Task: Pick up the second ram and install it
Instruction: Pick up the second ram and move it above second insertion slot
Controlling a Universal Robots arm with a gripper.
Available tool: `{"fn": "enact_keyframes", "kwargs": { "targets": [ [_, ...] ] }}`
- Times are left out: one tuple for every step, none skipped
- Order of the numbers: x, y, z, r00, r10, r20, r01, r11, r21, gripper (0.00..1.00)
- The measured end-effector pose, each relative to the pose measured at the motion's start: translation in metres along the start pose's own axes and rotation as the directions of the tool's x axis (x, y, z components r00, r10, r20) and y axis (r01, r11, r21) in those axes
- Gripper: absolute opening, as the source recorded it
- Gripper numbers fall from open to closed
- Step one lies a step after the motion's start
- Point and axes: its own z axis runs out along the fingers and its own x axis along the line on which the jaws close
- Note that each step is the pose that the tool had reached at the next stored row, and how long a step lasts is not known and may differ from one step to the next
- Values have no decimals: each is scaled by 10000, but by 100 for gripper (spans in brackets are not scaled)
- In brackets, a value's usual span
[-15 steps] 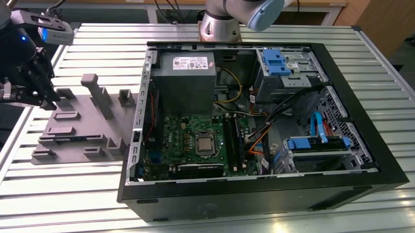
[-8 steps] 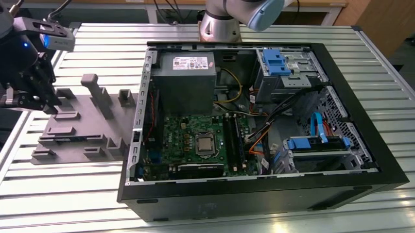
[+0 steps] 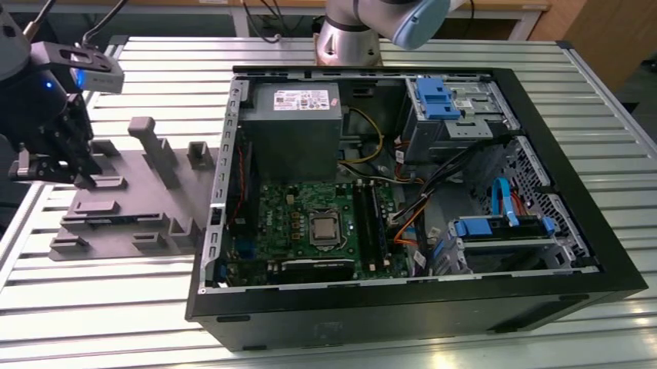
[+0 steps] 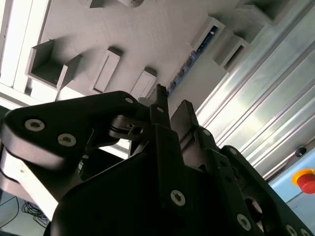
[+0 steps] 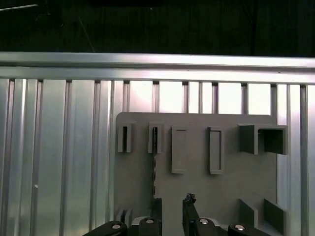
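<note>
The second ram (image 5: pixel 154 167) stands on edge in a slot of the grey holder tray (image 5: pixel 197 191), so I see it as a thin dark line. In the second wrist view its blue edge (image 4: pixel 189 61) runs between two posts of the tray (image 4: pixel 147 34). My gripper (image 3: pixel 82 178) hangs over the tray (image 3: pixel 134 192) at the exterior view's left. It is open (image 5: pixel 172 202), with nothing between the fingers. One fingertip (image 5: pixel 156 209) lines up with the stick's near end and the other fingertip (image 5: pixel 189 204) stands off to its side. The gripper (image 4: pixel 171 109) is apart from the stick.
An open black computer case (image 3: pixel 411 307) lies to the tray's right in the exterior view, with a green motherboard (image 3: pixel 308 223), a grey power supply (image 3: pixel 292 104), cables and blue drive brackets (image 3: pixel 436 100) inside. The ribbed metal table (image 3: pixel 103 307) carries both. A red button (image 4: pixel 306 179) sits at the table's edge.
</note>
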Motion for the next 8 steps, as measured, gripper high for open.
{"fn": "enact_keyframes", "kwargs": {
  "targets": [
    [4,-1,18,10000,-1,0,1,10000,2,31],
    [9,-1,36,10000,-1,0,1,10000,4,31],
    [11,-1,55,10000,0,0,0,10000,7,31],
    [15,-1,73,10000,1,0,-1,10000,10,31],
    [23,-2,91,10000,0,0,0,10000,13,31],
    [38,0,104,10000,0,-2,0,10000,16,31],
    [56,1,118,10000,0,-2,0,10000,22,31],
    [75,2,133,10000,0,-1,0,10000,29,31]
  ]
}}
